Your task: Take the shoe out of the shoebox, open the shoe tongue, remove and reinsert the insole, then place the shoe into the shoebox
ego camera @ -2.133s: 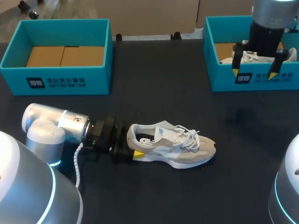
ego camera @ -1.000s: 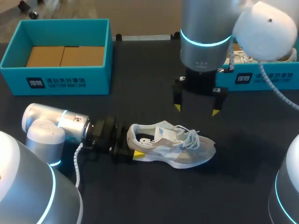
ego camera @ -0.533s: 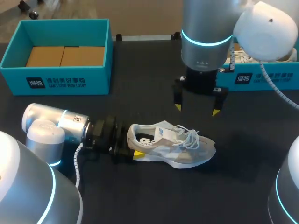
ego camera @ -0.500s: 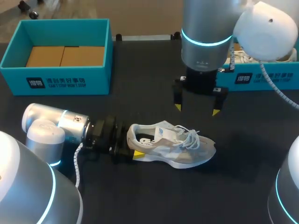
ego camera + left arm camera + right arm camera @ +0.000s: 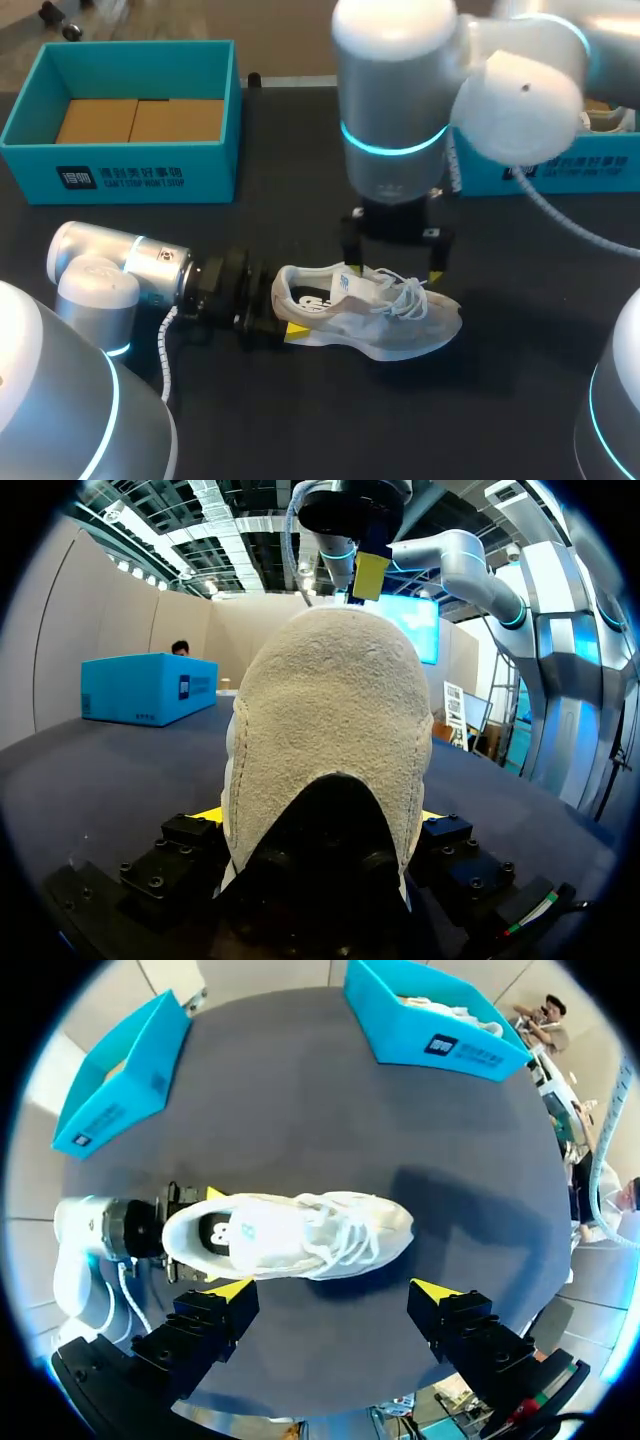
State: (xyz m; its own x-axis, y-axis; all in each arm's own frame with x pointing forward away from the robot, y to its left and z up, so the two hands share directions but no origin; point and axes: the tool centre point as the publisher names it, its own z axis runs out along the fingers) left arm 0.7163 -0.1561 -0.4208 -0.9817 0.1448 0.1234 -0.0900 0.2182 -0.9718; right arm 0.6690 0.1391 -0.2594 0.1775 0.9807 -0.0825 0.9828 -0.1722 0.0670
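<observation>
The left jaws are clamped on the heel of the shoe. One yellow tip shows at the sole's edge. In the left wrist view the suede heel fills the gap between the two finger blocks and is pressed from both sides.

The right jaws stand wide with their yellow tips pointing straight down. They straddle the lacing just above the shoe and grip nothing.

The shoe sits upright on its sole on the dark worktop, toe toward my right. It lies between the left shoebox and the right shoebox, well apart from both.

The step in hand looks like opening the tongue. To do it well, the right jaws should narrow before they descend, so the tips slip under the tongue's free top edge at the collar rather than into the laces, which lie loose and could snag. Pinch only the tongue, then draw it up and toward the toe. The left jaws should keep the heel pinned so the shoe neither tips nor slides.

The left arm lies low and nearly level over the worktop, coming in from the left with its wrist in line with the shoe. The right arm comes in from the right and reaches toward the middle, its last link hanging vertically over the shoe's midsection.
</observation>
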